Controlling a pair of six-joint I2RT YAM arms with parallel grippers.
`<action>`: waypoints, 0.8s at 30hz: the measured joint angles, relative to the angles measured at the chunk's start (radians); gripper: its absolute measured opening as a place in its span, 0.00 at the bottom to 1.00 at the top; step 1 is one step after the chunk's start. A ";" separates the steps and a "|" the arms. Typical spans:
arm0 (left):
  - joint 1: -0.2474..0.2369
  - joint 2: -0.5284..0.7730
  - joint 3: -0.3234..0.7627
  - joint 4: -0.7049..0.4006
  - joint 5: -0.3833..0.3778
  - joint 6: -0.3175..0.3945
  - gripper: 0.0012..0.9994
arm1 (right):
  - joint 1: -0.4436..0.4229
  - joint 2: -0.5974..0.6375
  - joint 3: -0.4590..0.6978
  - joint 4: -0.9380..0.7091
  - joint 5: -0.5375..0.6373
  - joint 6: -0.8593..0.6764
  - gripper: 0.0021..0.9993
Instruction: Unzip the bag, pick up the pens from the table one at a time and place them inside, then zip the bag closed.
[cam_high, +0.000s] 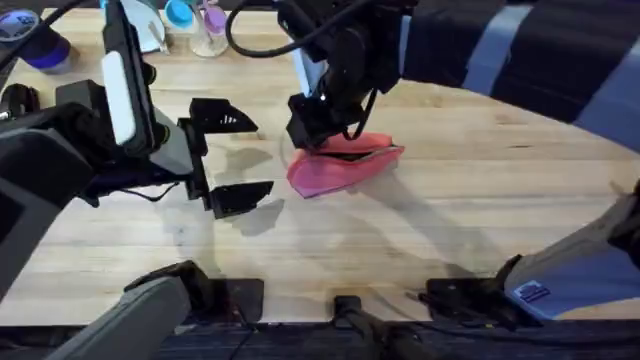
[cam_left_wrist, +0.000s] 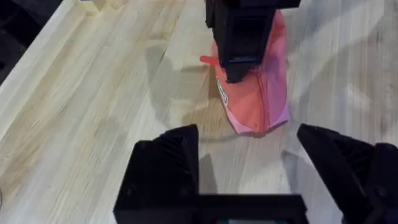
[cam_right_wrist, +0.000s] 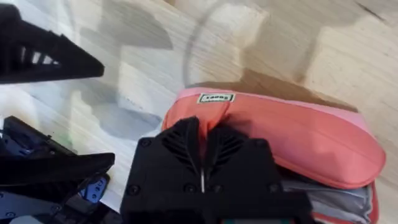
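The pink bag (cam_high: 345, 170) lies mid-table on the table (cam_high: 480, 210), its zipper partly open with grey lining showing in the right wrist view. My right gripper (cam_high: 318, 135) stands over the bag's left end, fingers pressed shut (cam_right_wrist: 202, 143) at the zipper line. A small red-pink pull (cam_left_wrist: 208, 60) sticks out beside the right gripper (cam_left_wrist: 239, 71), above the bag (cam_left_wrist: 267, 93). My left gripper (cam_high: 238, 155) hovers open just left of the bag, holding nothing; the left gripper (cam_left_wrist: 245, 134) faces the bag's tapered end. The pens are out of view.
Small bottles and containers (cam_high: 190, 20) and a purple object (cam_high: 45, 45) stand along the back left edge. Dark cloth with blue stripes (cam_high: 520, 50) covers the back right. Bare wood stretches right of and in front of the bag (cam_right_wrist: 298, 137).
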 joint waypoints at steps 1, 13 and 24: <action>0.000 0.000 0.000 0.000 0.000 0.000 0.99 | 0.000 -0.001 0.000 0.001 0.000 0.000 0.03; 0.000 0.000 0.000 -0.001 0.027 0.000 0.99 | 0.002 -0.001 0.000 0.003 0.009 0.000 0.03; -0.007 0.000 0.000 -0.023 0.081 -0.039 0.99 | 0.002 -0.001 0.045 -0.007 0.031 0.000 0.03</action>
